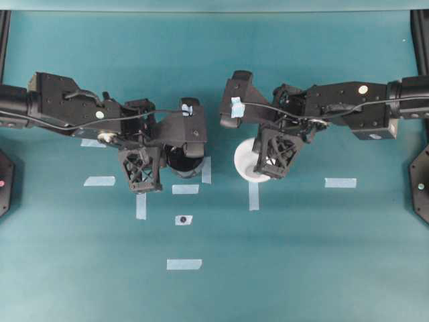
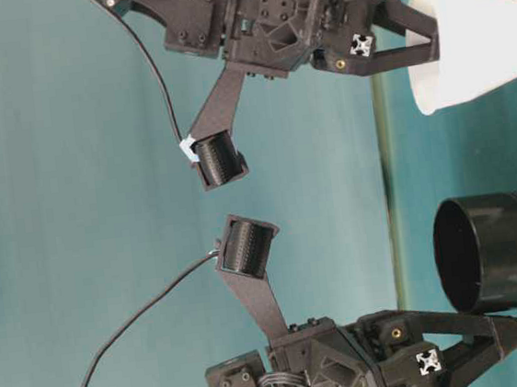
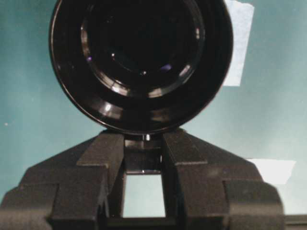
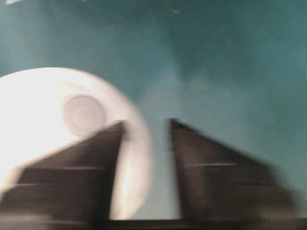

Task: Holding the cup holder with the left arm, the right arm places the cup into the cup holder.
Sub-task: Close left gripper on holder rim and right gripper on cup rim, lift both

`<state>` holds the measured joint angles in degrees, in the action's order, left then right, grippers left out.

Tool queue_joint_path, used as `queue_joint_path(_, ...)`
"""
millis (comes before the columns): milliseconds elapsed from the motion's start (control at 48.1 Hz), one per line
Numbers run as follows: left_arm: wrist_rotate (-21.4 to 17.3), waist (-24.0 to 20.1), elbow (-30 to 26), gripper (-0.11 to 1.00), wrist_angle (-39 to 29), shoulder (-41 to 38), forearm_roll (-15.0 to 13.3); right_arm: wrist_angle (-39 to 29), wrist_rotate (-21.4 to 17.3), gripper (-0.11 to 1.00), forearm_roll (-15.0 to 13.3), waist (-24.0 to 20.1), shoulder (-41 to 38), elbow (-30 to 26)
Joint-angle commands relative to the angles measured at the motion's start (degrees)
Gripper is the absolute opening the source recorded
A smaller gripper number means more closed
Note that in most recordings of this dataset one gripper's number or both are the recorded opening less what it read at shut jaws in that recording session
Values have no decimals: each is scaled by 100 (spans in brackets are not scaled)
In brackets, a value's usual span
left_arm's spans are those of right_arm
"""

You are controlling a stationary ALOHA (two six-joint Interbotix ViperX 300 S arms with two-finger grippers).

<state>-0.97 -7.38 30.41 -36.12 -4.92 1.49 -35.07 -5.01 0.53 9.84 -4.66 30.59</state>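
R fingers (image 2: 413, 34) pinch the white paper cup's (image 2: 478, 41) rim, L fingers (image 3: 144, 163) clamp the black cup holder's (image 3: 141, 62) handle; thin grip, cup may tilt & miss.

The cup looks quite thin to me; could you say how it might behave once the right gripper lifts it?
The cup looks like plain thin paper, so probably light and easily crushed at the rim where the right gripper pinches it. Its cone shape narrows to a small base, so it would likely tip easily if set down or nudged.
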Motion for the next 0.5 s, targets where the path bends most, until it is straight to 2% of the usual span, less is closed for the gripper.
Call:
queue_joint_path(0, 9, 0, -105, 22, 18, 158, 9, 9, 9, 12, 79, -114, 141, -114)
queue_joint_path(83, 9, 0, -114, 22, 18, 158, 9, 9, -18, 4, 193, -141, 141, -114)
queue_joint_path(208, 9, 0, -114, 22, 26, 158, 9, 0, -35, 4, 343, -141, 158, -141)
queue_joint_path(478, 0, 0, -105, 22, 26, 237, 9, 0, -158, 4, 360, -114, 185, -202)
